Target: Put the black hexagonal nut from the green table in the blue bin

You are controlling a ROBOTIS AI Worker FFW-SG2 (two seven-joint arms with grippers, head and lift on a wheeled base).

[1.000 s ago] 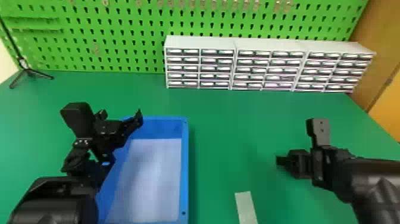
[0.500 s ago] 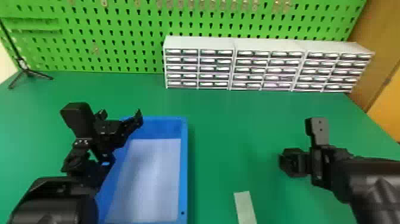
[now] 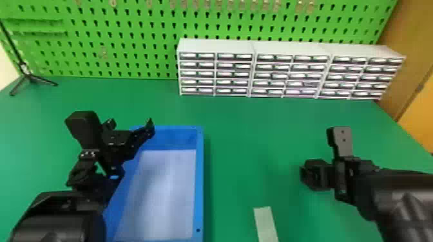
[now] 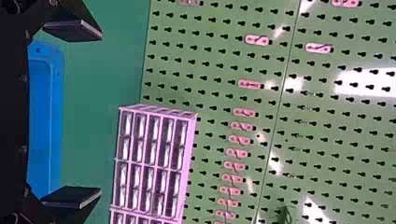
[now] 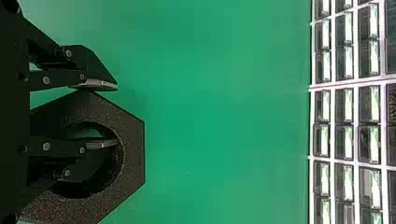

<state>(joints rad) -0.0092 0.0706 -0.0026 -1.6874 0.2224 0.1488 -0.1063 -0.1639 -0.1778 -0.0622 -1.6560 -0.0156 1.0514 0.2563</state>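
Right of blue rectangular bin, head view shows black hexagonal nut at black right gripper, whether held unclear. Right wrist view adds: one finger in nut's hole, other against outer edge. Near bin, black left gripper wide open.

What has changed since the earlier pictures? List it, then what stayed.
The right gripper has shifted slightly to the robot's left at the black hexagonal nut; whether it has taken hold is unclear. The left gripper and blue bin stayed as they were.
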